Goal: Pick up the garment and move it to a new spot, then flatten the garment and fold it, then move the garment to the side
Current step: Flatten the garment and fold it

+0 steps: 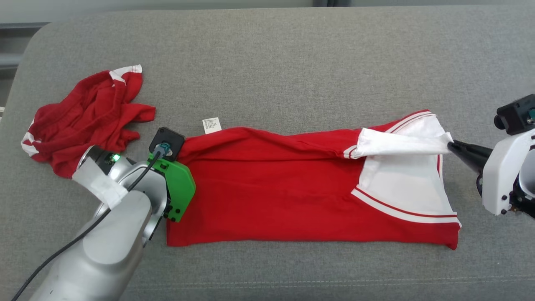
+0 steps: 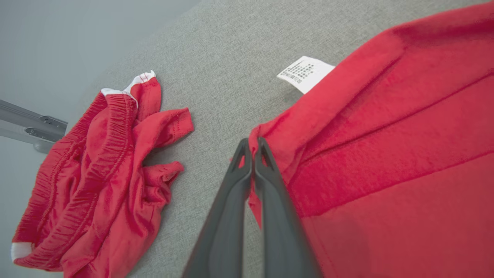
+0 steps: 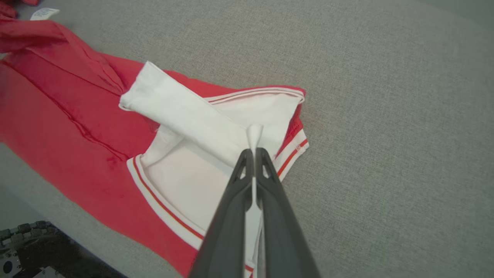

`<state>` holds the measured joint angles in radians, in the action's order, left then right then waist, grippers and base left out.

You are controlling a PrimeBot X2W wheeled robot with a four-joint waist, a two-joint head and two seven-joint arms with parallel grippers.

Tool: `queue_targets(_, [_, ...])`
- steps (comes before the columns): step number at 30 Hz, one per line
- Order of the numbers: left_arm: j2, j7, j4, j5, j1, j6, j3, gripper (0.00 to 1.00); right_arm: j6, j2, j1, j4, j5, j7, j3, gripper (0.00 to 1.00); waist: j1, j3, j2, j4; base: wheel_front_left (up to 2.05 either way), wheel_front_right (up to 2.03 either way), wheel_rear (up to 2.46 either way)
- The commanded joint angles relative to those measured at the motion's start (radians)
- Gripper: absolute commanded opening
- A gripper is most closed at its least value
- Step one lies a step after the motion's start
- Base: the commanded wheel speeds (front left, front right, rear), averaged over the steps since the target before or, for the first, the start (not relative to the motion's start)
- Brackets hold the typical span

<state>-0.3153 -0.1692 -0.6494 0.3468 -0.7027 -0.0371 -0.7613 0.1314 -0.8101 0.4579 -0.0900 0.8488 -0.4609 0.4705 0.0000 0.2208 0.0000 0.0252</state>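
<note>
**On grey cushion (image 1: 267, 50): fold in hand**

You had the red shirt (image 1: 271, 196) laid out lengthwise, partly folded. Your left gripper (image 2: 252, 148) pinched its hem corner (image 2: 270, 131), and your right gripper (image 3: 254, 152) pinched the white sleeve (image 3: 185, 112). The next move likely needed both ends carried across together.

The shirt (image 1: 271, 196) is bright red. Its sleeve (image 1: 401, 144) and shoulder panel are white, edged by white bands with thin red stripes. Its label (image 1: 211, 124) is white with small dark print. The crumpled shorts (image 1: 83, 121) are the same red with white patches. The table (image 1: 271, 54) is a flecked mid-grey weave. The left pincer (image 2: 252, 141) and right pincer (image 3: 254, 151) are dark grey. The left arm (image 1: 108, 246) is silver with a green bracket (image 1: 180, 188), and the right wrist (image 1: 503, 175) is white.
</note>
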Motion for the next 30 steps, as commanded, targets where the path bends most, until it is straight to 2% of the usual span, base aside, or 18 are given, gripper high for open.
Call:
queue_targets(1, [-0.01, 0.007, 0.004, -0.008, 0.02, -0.007, -0.002, 0.0, -0.001, 0.003, -0.017, 0.007, -0.006, -0.004, -0.006, 0.0, 0.0, -0.012, 0.0, -0.006, 0.0, 0.0, 0.0])
queue_targets(9, [-0.04, 0.051, 0.022, -0.018, 0.077, -0.037, -0.013, 0.0, -0.001, 0.032, -0.134, 0.06, 0.014, -0.094, -0.048, 0.0, 0.0, -0.04, 0.0, -0.008, 0.0, 0.0, 0.0])
queue_targets(19, [-0.039, 0.069, -0.014, -0.003, 0.108, -0.048, -0.026, 0.01, -0.001, 0.087, -0.226, 0.104, -0.006, -0.17, -0.082, 0.0, 0.0, -0.053, 0.0, -0.01, 0.0, 0.0, 0.0])
queue_targets(21, [-0.037, 0.072, -0.019, -0.001, 0.108, -0.048, -0.027, 0.09, -0.001, 0.092, -0.241, 0.101, -0.011, -0.186, -0.082, 0.0, 0.0, -0.055, 0.0, -0.009, 0.0, 0.0, 0.0])
queue_targets(22, [-0.034, 0.064, -0.026, 0.005, 0.112, -0.05, -0.027, 0.25, -0.001, 0.093, -0.247, 0.101, -0.015, -0.192, -0.085, 0.0, 0.0, -0.056, 0.0, -0.008, 0.0, 0.0, 0.0])
queue_targets(23, [-0.033, 0.071, -0.025, 0.003, 0.112, -0.052, -0.026, 0.36, -0.001, 0.096, -0.255, 0.101, -0.015, -0.204, -0.082, 0.0, 0.0, -0.057, 0.0, -0.007, 0.0, 0.0, 0.0])
queue_targets(24, [-0.032, 0.074, -0.027, 0.003, 0.114, -0.053, -0.027, 0.44, -0.001, 0.101, -0.264, 0.094, -0.013, -0.212, -0.088, 0.0, 0.0, -0.058, 0.0, -0.006, 0.0, 0.0, 0.0])
queue_targets(25, [-0.031, 0.066, -0.034, 0.01, 0.122, -0.055, -0.027, 1.0, -0.001, 0.102, -0.271, 0.093, -0.02, -0.219, -0.089, 0.06, 0.0, -0.06, 0.0, -0.005, 0.0, 0.0, 0.0])
queue_targets(26, [-0.03, 0.072, -0.037, 0.013, 0.124, -0.056, -0.024, 1.0, -0.001, 0.105, -0.276, 0.09, -0.027, -0.225, -0.093, 1.0, 0.0, -0.063, 0.0, -0.004, 0.0, 0.0, 0.0])
queue_targets(30, [-0.031, 0.074, -0.044, 0.032, 0.137, -0.066, -0.014, 1.0, -0.001, 0.124, -0.299, 0.089, -0.038, -0.231, -0.096, 1.0, 0.0, -0.078, 0.0, 0.001, 0.0, 0.0, 0.0])
